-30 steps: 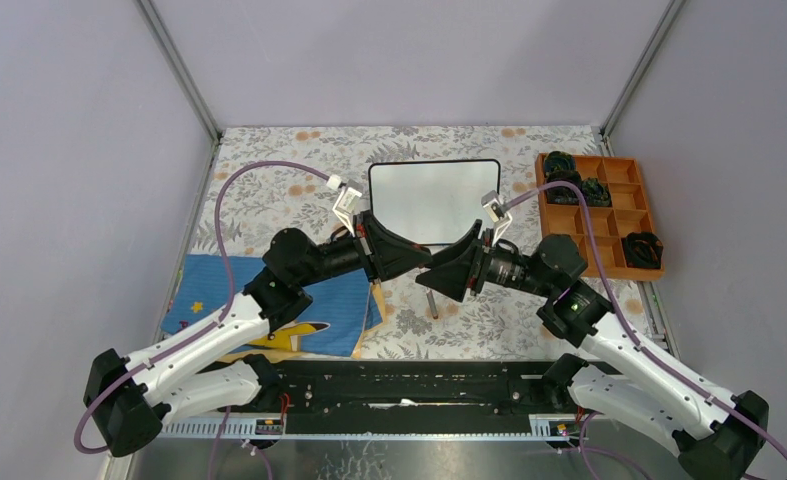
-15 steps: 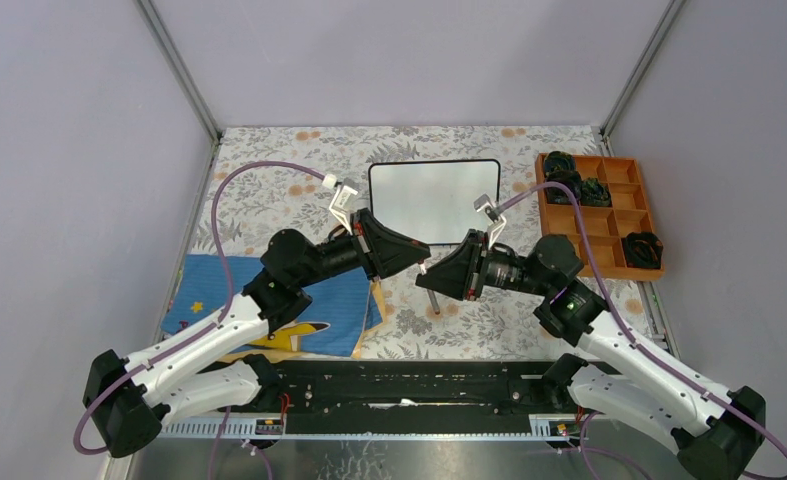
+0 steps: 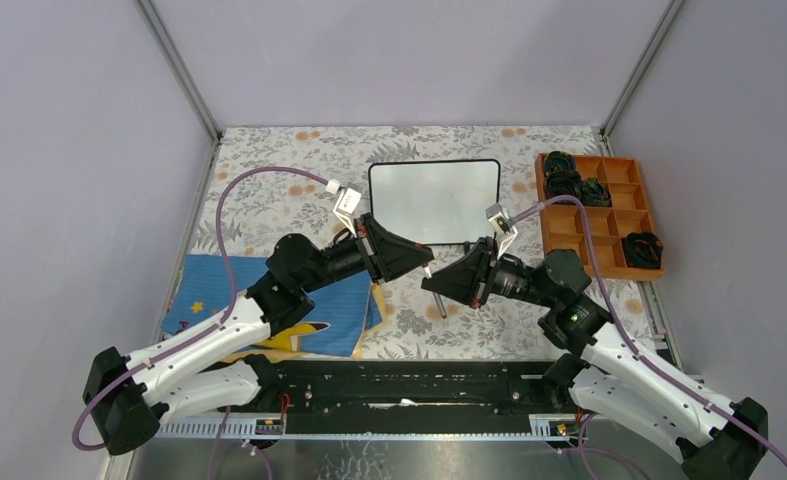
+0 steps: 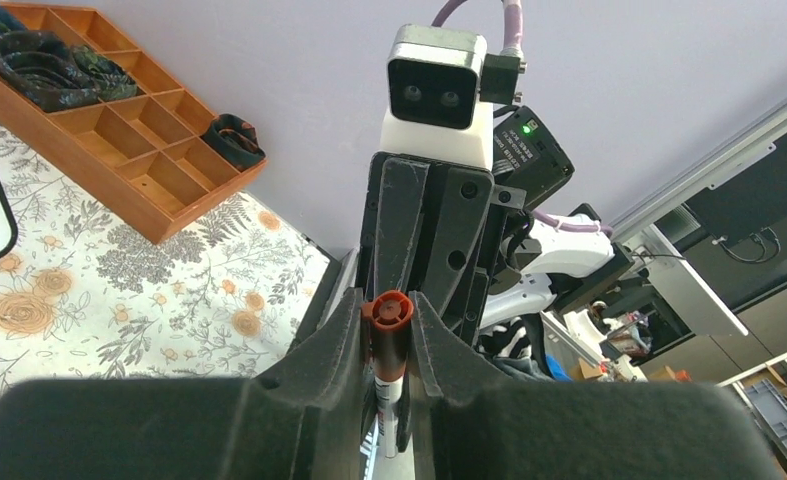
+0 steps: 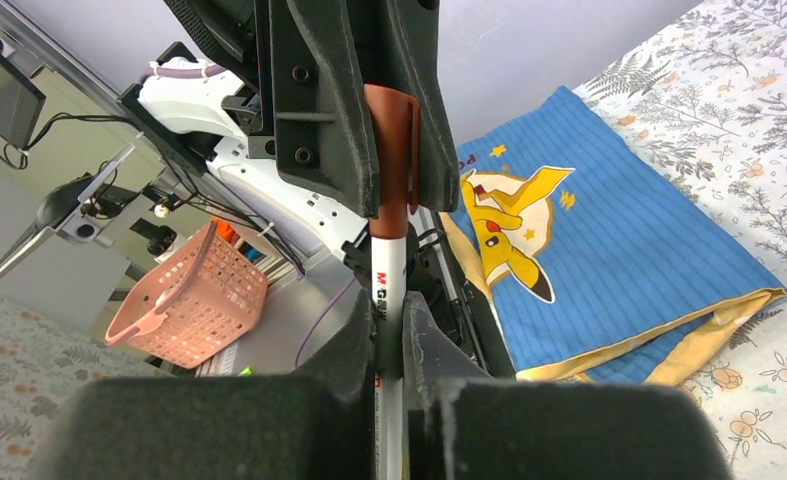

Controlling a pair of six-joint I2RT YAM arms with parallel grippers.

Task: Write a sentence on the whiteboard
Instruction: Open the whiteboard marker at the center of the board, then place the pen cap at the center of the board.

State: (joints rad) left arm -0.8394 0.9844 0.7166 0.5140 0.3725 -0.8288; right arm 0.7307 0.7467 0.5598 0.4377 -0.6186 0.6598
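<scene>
Your left tool is clamped on the marker cap and your right tool on the barrel, opposed, probably for pulling the cap off, with the blank whiteboard at 12 o'clock.

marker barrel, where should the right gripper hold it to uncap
The white barrel just below the reddish-brown cap, right gripper closing across its round sides from opposite the left gripper, which clamps the cap; the pull likely stays straight.

A lab: grey-walled robot cell, monitor nearby.
</scene>
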